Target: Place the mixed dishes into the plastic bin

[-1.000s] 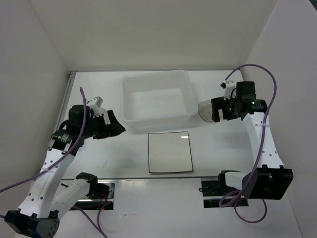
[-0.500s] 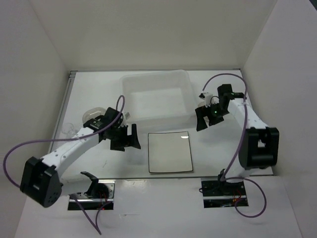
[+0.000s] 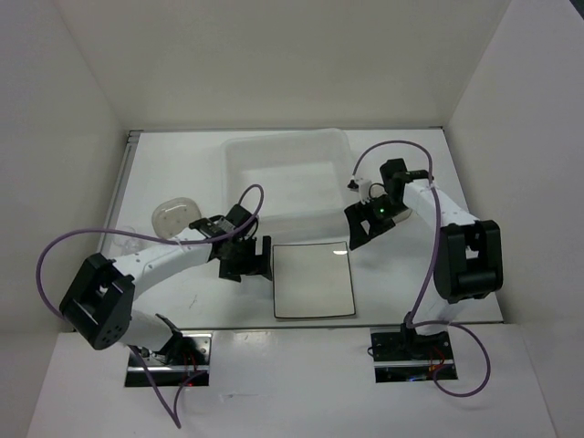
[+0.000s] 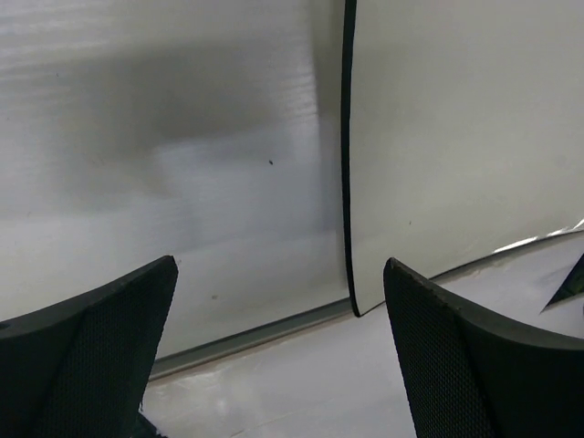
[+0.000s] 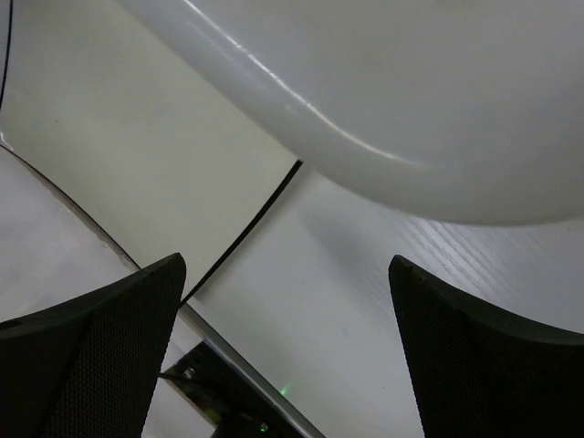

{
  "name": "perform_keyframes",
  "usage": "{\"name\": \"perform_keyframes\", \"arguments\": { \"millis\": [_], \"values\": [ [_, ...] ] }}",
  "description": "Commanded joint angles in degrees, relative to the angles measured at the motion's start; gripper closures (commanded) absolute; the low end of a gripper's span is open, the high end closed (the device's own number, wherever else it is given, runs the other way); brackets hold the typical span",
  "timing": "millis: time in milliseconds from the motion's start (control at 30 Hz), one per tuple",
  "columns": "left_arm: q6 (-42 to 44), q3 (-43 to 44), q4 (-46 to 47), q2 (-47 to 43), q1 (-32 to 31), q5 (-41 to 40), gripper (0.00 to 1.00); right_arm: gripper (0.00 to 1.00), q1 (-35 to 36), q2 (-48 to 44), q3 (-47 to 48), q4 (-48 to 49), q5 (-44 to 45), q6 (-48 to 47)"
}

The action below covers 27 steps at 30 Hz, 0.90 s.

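White table point(image 3: 383, 283), matte, faint grain visible close up. Tiny dark speck point(image 4: 271, 163) on it, left of centre. Metal strip point(image 3: 301, 328) runs along near table edge; white ledge point(image 3: 292, 388) sits nearer still. Second metal strip point(image 3: 126, 169) along table's left edge, far end. Plain white walls enclose it: back wall point(image 3: 274, 64), left wall point(image 3: 55, 137), right wall point(image 3: 529, 137).

One plastic bin point(image 3: 287, 137); one square plate point(image 3: 313, 281); two round dishes point(image 3: 175, 216); two arms point(image 3: 164, 258) point(image 3: 429, 196)
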Motion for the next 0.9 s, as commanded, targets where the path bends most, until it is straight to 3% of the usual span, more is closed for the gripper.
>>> {"name": "perform_keyframes", "arguments": {
  "millis": [0,333,533,867],
  "values": [
    [-3.9,-0.2,4.1,-0.1,1.6,-4.1,0.0,0.04,-0.1,-5.6,0.4,0.7,-0.4,1.4],
    [1.9,11.6,4.1,15.6,5.1,-6.2,0.0,0.08,0.4,-5.5,0.3,4.0,4.8,6.1],
    [3.9,16.7,2.9,19.0,7.9,-6.7,0.0,0.08,1.9,-4.9,2.0,7.3,6.3,7.3],
    [6.9,25.6,0.8,24.7,11.0,-7.2,0.0,0.08,1.9,8.0,15.3,14.4,6.8,13.8]
  ]
}}
